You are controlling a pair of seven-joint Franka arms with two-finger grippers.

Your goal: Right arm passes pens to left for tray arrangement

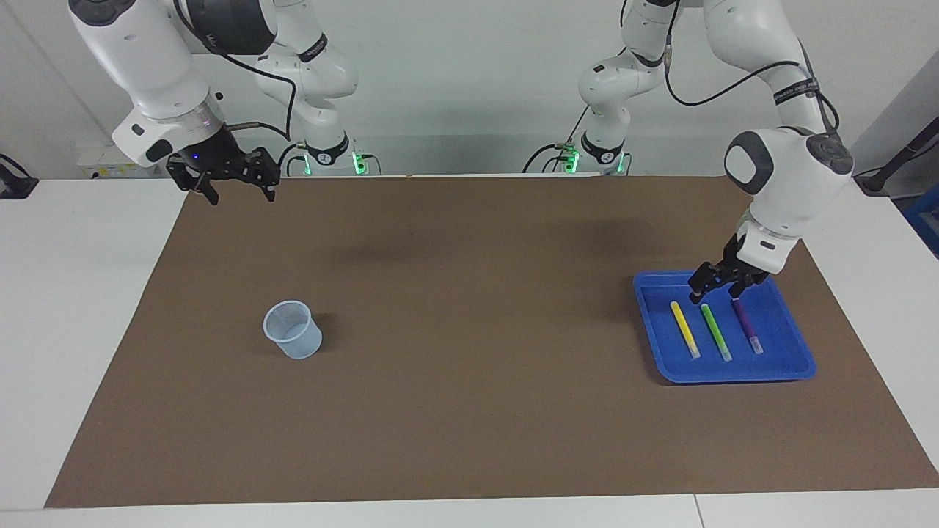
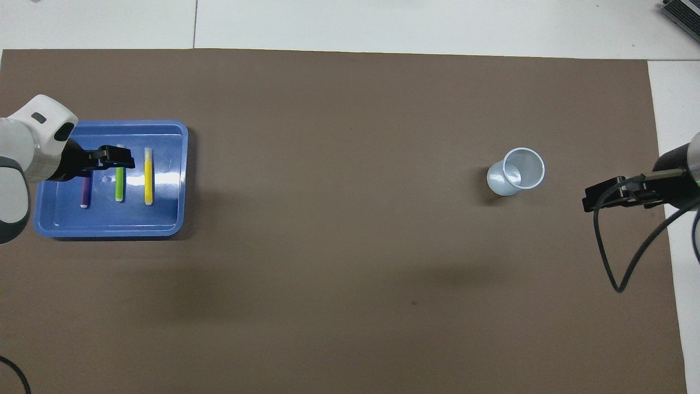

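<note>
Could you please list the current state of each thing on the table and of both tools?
Blue tray: flat on the mat, holding three pens.
Yellow pen: lying loose in the tray.
Green pen: lying beside it, free.
Purple pen: lying beside the green one, free.
Cup: upright, empty.
Left tool: open, raised over the tray, holding nothing.
Right tool: open, waiting in the air, holding nothing.

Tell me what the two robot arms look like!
Both arms are white with black grippers. The right arm has a black joint, silver wrist ring and looping black cable. The left arm has dark grey oval panels and a black band with white lettering.
</note>
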